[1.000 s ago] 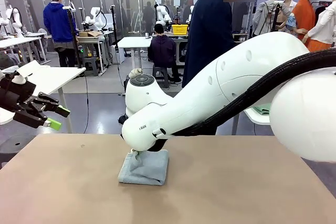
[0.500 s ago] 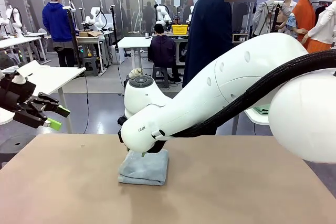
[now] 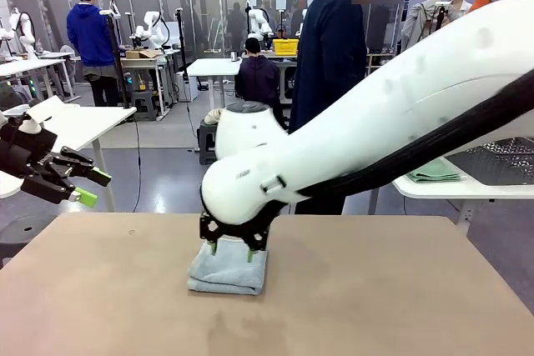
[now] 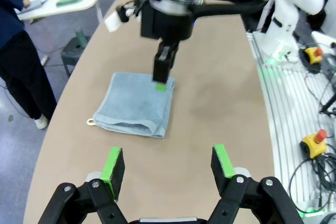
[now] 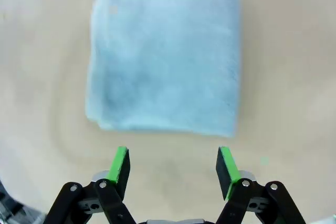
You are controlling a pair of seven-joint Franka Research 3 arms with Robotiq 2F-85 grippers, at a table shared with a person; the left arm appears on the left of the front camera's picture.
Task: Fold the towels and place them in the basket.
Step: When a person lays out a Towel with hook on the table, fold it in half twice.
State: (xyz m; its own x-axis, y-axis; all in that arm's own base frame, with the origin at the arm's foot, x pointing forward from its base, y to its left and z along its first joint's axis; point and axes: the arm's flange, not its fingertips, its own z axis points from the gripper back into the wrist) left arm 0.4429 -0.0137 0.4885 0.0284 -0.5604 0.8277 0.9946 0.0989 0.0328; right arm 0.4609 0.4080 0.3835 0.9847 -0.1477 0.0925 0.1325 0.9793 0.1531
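The pale blue-grey towel lies folded into a neat square directly beneath the right gripper, whose jaws stand spread and empty just above it. From the left gripper, also spread and empty, it lies ahead, well apart. Folding this one looks done; lifting it into the basket, far off on a side table, is left. No writing is legible
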